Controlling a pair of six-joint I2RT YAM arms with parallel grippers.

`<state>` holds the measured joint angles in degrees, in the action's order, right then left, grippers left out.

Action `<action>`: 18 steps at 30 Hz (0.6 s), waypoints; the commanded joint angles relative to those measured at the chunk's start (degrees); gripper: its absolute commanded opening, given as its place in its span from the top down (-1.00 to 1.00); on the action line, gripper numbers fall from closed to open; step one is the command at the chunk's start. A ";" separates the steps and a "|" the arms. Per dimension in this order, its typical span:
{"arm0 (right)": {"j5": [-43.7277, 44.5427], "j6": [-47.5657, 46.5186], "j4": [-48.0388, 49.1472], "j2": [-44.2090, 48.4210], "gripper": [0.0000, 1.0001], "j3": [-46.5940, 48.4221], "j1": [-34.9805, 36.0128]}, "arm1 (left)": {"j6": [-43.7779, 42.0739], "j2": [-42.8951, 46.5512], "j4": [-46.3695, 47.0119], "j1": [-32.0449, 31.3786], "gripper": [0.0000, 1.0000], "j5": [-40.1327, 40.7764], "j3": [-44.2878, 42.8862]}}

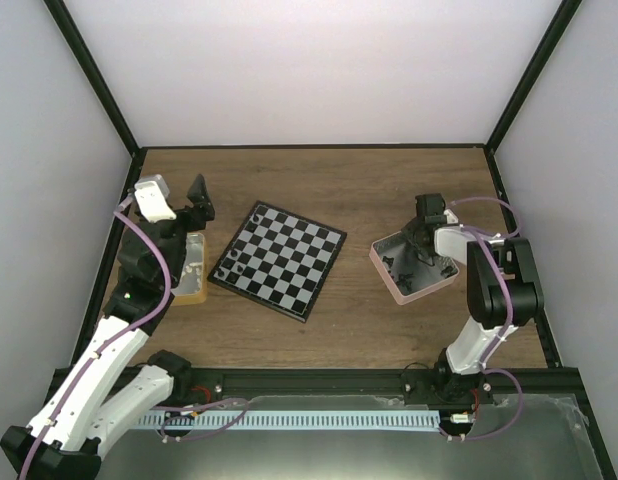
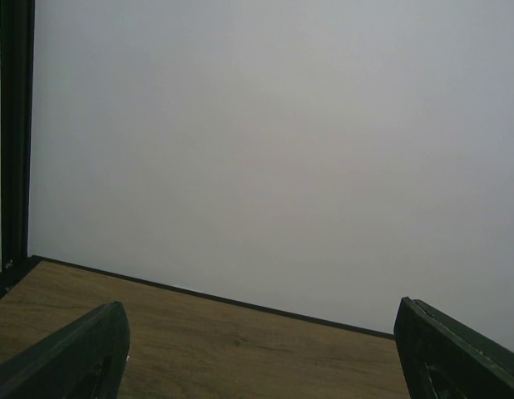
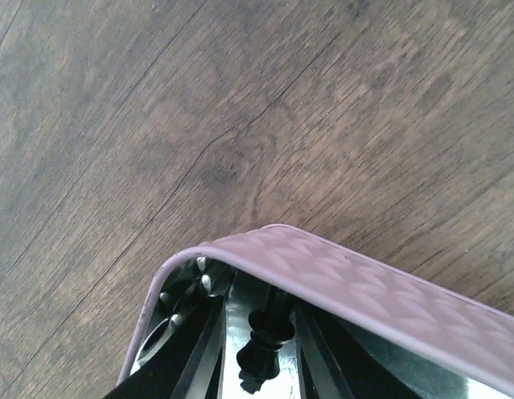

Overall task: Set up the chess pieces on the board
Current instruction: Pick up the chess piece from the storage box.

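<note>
The board (image 1: 280, 258) lies tilted in the middle of the table, with a few black chess pieces (image 1: 226, 268) at its left edge. My right gripper (image 1: 426, 246) is down inside the pink tray (image 1: 397, 283). In the right wrist view its open fingers (image 3: 209, 345) straddle a black piece (image 3: 269, 328) lying on the tray floor, with a small gap on the piece's left side. My left gripper (image 1: 199, 200) is raised above the tan tray (image 1: 192, 290), open and empty. Its fingers (image 2: 82, 357) show wide apart in the left wrist view.
The tan tray at the left holds cream-white pieces (image 1: 192, 262). The pink tray rim (image 3: 340, 270) curves just ahead of the right fingers, with more dark pieces (image 3: 186, 291) in its corner. Black frame posts and white walls enclose the table.
</note>
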<state>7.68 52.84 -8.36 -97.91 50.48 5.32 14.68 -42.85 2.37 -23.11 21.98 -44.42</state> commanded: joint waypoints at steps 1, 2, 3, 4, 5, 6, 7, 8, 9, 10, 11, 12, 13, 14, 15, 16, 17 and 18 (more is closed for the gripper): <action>2.51 0.45 0.39 -1.50 0.52 2.13 -0.44 | -0.71 -0.13 0.61 0.27 -0.78 0.14 -0.09; 2.67 0.32 0.33 -1.68 0.55 2.16 -0.41 | -0.70 -0.13 0.62 0.26 -0.78 0.17 -0.07; 2.69 0.07 0.36 -1.82 0.59 2.17 -0.40 | -0.70 -0.13 0.57 0.26 -0.78 0.10 -0.07; 2.56 -0.13 0.44 -1.89 0.64 2.12 -0.40 | -0.67 -0.13 0.61 0.31 -0.78 0.09 -0.11; 2.42 -0.31 0.56 -1.86 0.68 2.02 -0.40 | -0.64 -0.08 0.58 0.27 -0.78 0.08 -0.13; 2.23 -0.50 0.70 -1.78 0.72 1.87 -0.36 | -0.62 -0.11 0.61 0.26 -0.78 0.04 -0.11; 2.08 -0.74 0.80 -1.65 0.78 1.70 -0.39 | -0.55 -0.05 0.62 0.26 -0.78 0.02 -0.11; 1.85 -0.92 0.78 -1.47 0.83 1.53 -0.40 | -0.53 -0.11 0.62 0.26 -0.78 0.00 -0.08; 1.67 -1.24 0.80 -1.02 0.86 1.33 -0.41 | -0.46 -0.13 0.57 0.26 -0.78 -0.04 -0.11; 1.45 -1.52 0.69 -0.54 0.88 1.15 -0.40 | -0.49 -0.13 0.60 0.26 -0.78 -0.11 -0.11; 1.19 -1.80 0.63 0.04 0.89 0.84 -0.40 | -0.43 -0.22 0.61 0.26 -0.78 -0.23 -0.07; 0.81 -2.10 0.55 0.85 0.90 0.46 -0.40 | -0.36 -0.22 0.61 0.26 -0.78 -0.34 -0.11; 0.42 -2.47 0.54 1.86 0.90 -0.06 -0.40 | -0.23 -0.30 0.57 0.26 -0.78 -0.42 -0.06; -0.04 -2.76 0.49 2.82 0.90 -0.63 -0.40 | -0.07 -0.30 0.61 0.27 -0.78 -0.59 -0.04; -0.73 -3.17 0.41 4.04 0.90 -1.29 -0.36 | 0.04 -0.38 0.57 0.26 -0.78 -0.77 -0.01; -1.53 -3.51 0.25 5.22 0.91 -1.90 -0.32 | 0.22 -0.47 0.66 0.26 -0.78 -1.09 0.02; -2.68 -3.99 0.17 6.66 0.90 -2.63 -0.29 | 0.45 -0.54 0.68 0.26 -0.78 -1.34 -0.02; -4.00 -4.56 0.25 8.00 0.90 -3.42 -0.19 | 0.77 -0.71 0.68 0.26 -0.78 -1.62 -0.03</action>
<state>6.92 50.48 -7.86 -95.50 48.95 5.32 14.76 -43.22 2.28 -23.11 21.63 -44.42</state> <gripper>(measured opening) 0.110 0.892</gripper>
